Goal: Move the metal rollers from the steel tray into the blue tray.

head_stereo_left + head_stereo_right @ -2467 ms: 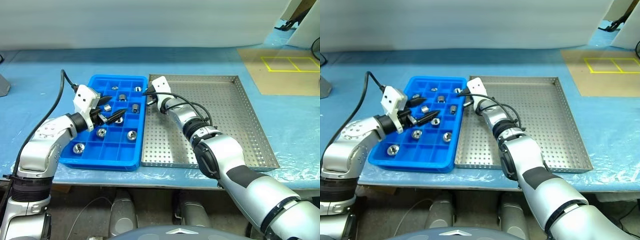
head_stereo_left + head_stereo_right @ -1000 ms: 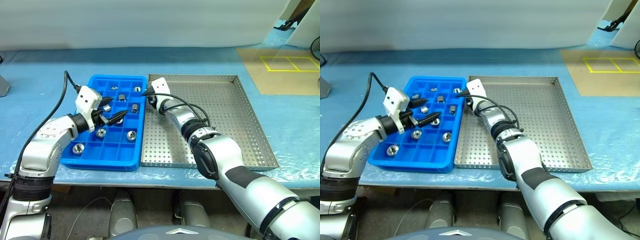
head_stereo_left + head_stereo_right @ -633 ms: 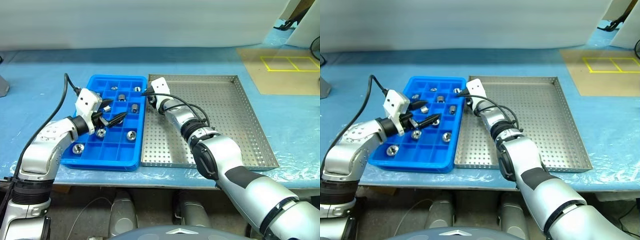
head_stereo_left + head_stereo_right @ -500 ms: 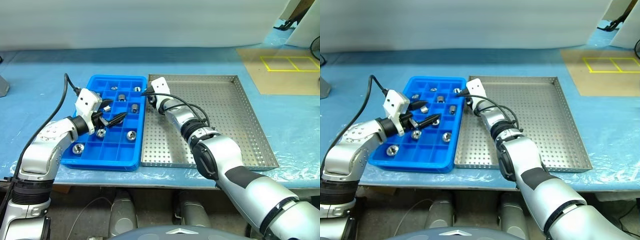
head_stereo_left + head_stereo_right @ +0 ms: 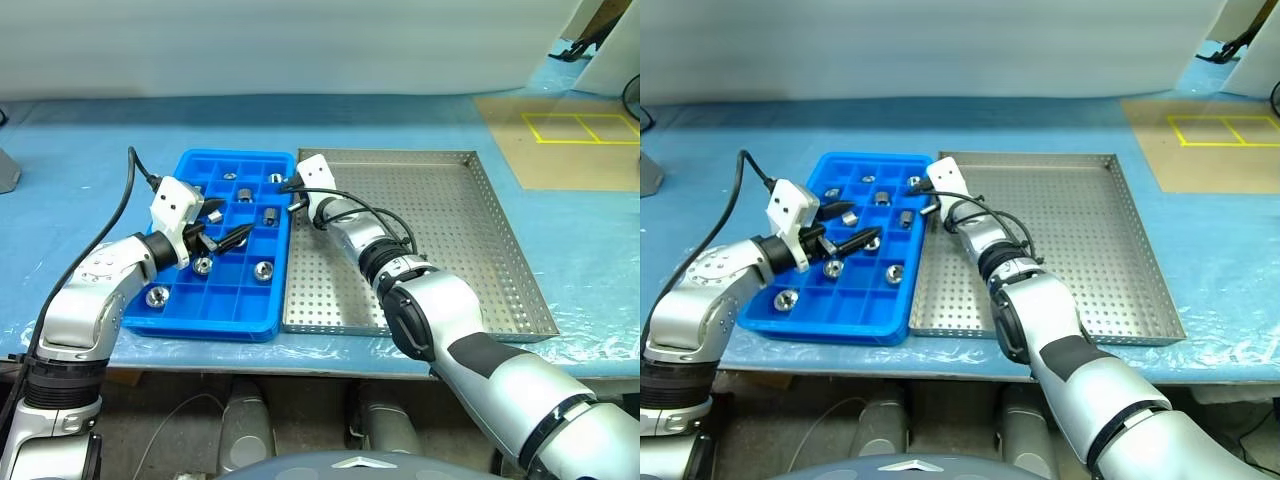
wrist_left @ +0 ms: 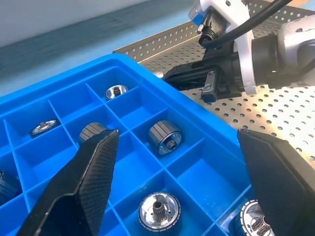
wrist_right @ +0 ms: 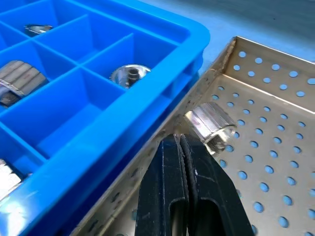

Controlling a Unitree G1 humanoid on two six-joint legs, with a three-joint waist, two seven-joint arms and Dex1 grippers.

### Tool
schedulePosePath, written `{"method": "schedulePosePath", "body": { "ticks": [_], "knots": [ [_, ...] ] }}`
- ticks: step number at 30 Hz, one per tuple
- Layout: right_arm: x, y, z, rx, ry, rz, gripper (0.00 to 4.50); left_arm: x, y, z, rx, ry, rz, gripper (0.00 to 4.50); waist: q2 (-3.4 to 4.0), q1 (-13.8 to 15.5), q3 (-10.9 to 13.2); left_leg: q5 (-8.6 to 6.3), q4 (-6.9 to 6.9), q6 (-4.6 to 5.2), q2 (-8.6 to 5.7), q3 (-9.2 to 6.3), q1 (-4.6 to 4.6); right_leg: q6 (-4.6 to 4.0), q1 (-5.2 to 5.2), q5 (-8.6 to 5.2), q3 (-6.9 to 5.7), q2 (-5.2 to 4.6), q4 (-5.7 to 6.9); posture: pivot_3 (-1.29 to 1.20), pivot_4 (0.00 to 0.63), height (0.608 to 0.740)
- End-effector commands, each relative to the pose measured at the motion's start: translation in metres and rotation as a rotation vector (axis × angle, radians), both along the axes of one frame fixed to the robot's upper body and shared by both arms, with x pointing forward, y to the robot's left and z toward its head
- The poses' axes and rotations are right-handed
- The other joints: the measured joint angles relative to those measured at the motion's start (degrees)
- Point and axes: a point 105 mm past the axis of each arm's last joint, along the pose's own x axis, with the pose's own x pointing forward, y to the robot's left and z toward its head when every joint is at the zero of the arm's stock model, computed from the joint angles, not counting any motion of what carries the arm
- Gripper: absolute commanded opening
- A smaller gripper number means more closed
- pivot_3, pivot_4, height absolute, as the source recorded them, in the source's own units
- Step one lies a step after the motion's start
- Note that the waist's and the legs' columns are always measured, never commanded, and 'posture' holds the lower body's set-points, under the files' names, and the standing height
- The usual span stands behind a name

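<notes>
The blue tray (image 5: 200,312) holds several metal rollers, such as one (image 5: 262,269) near its right wall and another (image 6: 165,137) on its side. My left gripper (image 5: 228,225) hovers open over the tray's middle compartments. To the right lies the steel tray (image 5: 470,250). In its far left corner, beside the blue tray's wall, rests one metal roller (image 7: 210,123). My right gripper (image 7: 183,147) is shut there with nothing between its fingers; the roller sits just past its tips, touching or nearly touching.
A blue sheet covers the table (image 5: 90,140). A brown board with yellow tape lines (image 5: 560,140) lies at the far right. A grey object (image 5: 5,170) sits at the left edge. A black cable (image 5: 125,190) loops from my left wrist.
My right gripper's fingers have closed and it has edged slightly toward the blue tray's wall. The left arm holds still.
</notes>
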Motion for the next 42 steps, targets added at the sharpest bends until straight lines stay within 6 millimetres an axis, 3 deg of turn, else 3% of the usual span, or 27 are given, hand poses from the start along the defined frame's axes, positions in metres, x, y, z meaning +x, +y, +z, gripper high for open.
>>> {"method": "schedulePosePath", "body": {
  "ticks": [1, 6, 10, 14, 17, 19, 22, 25, 33, 42],
  "knots": [
    [0.008, -0.007, 0.022, 0.038, -0.057, -0.024, 0.02, -0.001, -0.007, 0.012, -0.008, -0.049, -0.027, 4.05, 0.00, 0.00, 0.00, 0.00, 0.00, 0.00, 0.00, 0.00, 0.00, 0.00, 0.00, 0.00, 0.00, 0.00, 0.00, 0.10, 0.150, 0.740],
    [0.011, -0.013, 0.044, 0.178, -0.094, 0.030, 0.02, 0.000, -0.013, 0.011, -0.027, -0.046, -0.054, 4.05, 0.00, -0.13, 0.00, 0.00, 0.01, 0.00, 0.00, 0.00, 0.00, 0.00, 0.00, 0.00, 0.00, 0.00, 0.00, 0.07, 0.150, 0.740],
    [-0.002, -0.026, 0.066, 0.275, -0.161, 0.246, 0.02, -0.003, -0.021, 0.012, -0.056, -0.030, -0.114, 4.05, 0.00, -0.08, 0.00, -0.01, 0.02, 0.03, 0.00, 0.00, -0.02, 0.00, 0.03, 0.01, 0.00, 0.01, -0.02, 0.04, 0.150, 0.740],
    [-0.067, -0.052, 0.052, 0.198, -0.123, 0.501, 0.02, -0.010, -0.020, 0.004, -0.053, 0.011, -0.159, 4.05, -0.01, 1.16, -0.04, -0.04, -0.02, 0.09, 0.01, -0.03, 0.04, 0.08, 0.28, -0.03, -0.05, 0.03, -0.28, 0.00, 0.150, 0.740],
    [-0.102, -0.083, 0.039, 0.159, -0.030, 0.515, 0.02, -0.011, -0.017, 0.000, -0.061, 0.037, -0.179, 4.05, 0.03, 1.17, -0.02, -0.05, -0.04, 0.09, -0.05, -0.01, 0.02, 0.25, 0.34, -0.12, 0.03, 0.05, -0.44, -0.05, 0.150, 0.740],
    [-0.115, -0.101, 0.037, 0.149, 0.015, 0.485, 0.02, -0.011, -0.020, -0.001, -0.074, 0.051, -0.208, 4.05, 0.05, 0.94, -0.01, -0.02, -0.07, 0.04, -0.05, -0.01, 0.09, 0.24, 0.34, -0.12, 0.07, 0.07, -0.43, -0.08, 0.150, 0.740],
    [-0.119, -0.115, 0.038, 0.126, 0.027, 0.418, 0.02, -0.009, -0.032, -0.003, -0.078, 0.060, -0.269, 4.05, 0.04, -0.08, -0.02, -0.01, -0.15, 0.03, -0.01, 0.01, 0.43, 0.50, 0.42, -0.22, 0.21, 0.21, -0.36, -0.12, 0.150, 0.740],
    [-0.128, -0.116, 0.039, 0.111, 0.032, 0.423, 0.02, -0.005, -0.037, 0.001, -0.080, 0.054, -0.303, 4.05, 0.04, -0.51, -0.03, 0.03, -0.35, -0.03, -0.03, 0.01, 0.81, 0.54, 0.56, -0.24, 0.35, 0.31, -0.34, -0.15, 0.150, 0.740],
    [-0.132, -0.141, 0.036, 0.047, 0.037, 0.340, 0.02, -0.001, -0.033, 0.002, -0.054, 0.061, -0.345, 4.05, 0.06, -2.04, -0.04, 0.00, -0.35, 0.02, -0.16, 0.05, 0.81, 0.59, 0.54, -0.20, 0.66, 0.39, -0.43, -0.21, 0.150, 0.740],
    [-0.127, -0.133, 0.030, 0.053, 0.043, 0.335, 0.02, -0.004, -0.037, -0.003, -0.050, 0.068, -0.356, 4.05, 0.06, -2.32, -0.05, -0.02, -0.44, 0.04, -0.15, 0.10, 0.71, 0.21, 0.51, 0.02, 0.67, 0.43, -0.67, -0.19, 0.150, 0.740]
  ]
}}
